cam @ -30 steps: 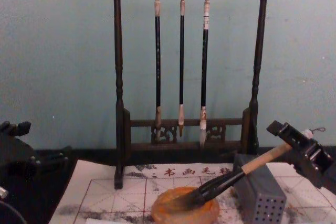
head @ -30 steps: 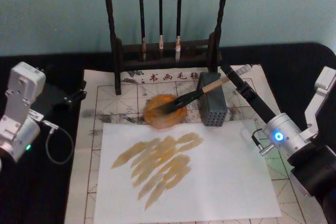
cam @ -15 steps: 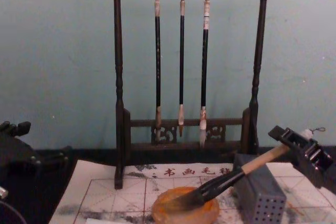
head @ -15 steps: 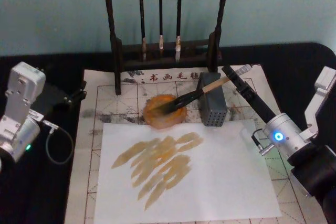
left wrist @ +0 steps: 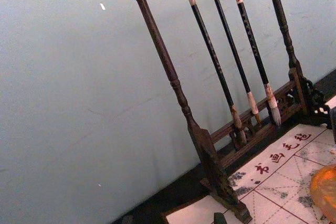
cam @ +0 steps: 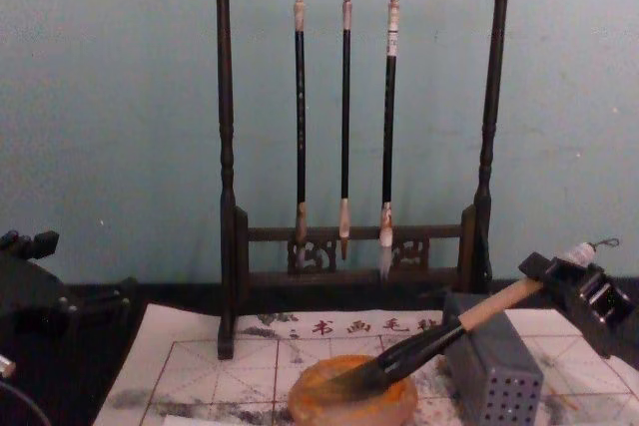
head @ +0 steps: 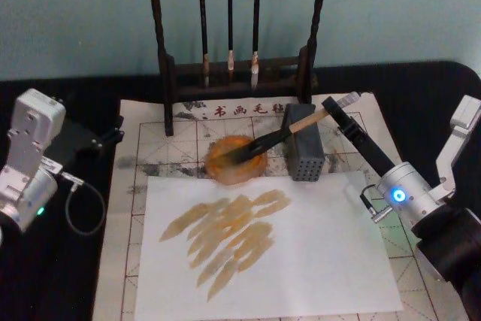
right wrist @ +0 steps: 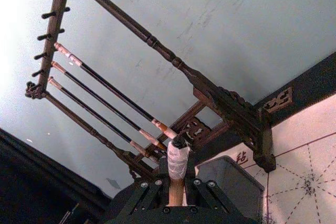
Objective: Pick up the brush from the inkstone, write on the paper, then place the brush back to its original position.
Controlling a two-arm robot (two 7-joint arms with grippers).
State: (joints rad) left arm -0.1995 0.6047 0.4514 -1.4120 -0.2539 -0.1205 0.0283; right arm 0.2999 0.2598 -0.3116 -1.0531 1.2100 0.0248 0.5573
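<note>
The brush (head: 267, 139) lies slanted, its dark bristles in the round orange-brown inkstone (head: 223, 171) and its wooden handle propped on a grey block (head: 304, 155). My right gripper (head: 331, 107) is closing around the handle's far end; the white end cap (right wrist: 177, 163) pokes out past the fingers. From the chest view, the brush (cam: 429, 346) rises from the inkstone (cam: 349, 408) up to that gripper (cam: 547, 281). The paper (head: 128, 208), red-gridded, carries a plain white sheet (head: 323, 261) marked with orange-brown strokes. My left gripper (head: 109, 134) is parked at the left.
A dark wooden rack (head: 237, 73) with three thin hanging brushes (cam: 344, 117) stands behind the inkstone. The perforated grey block (cam: 494, 376) sits right of the dish. A loose cable (head: 83, 204) loops beside the left arm on the black table.
My right gripper has nearly closed around the handle's far end. The brush has stayed put in the inkstone. The left arm is still.
</note>
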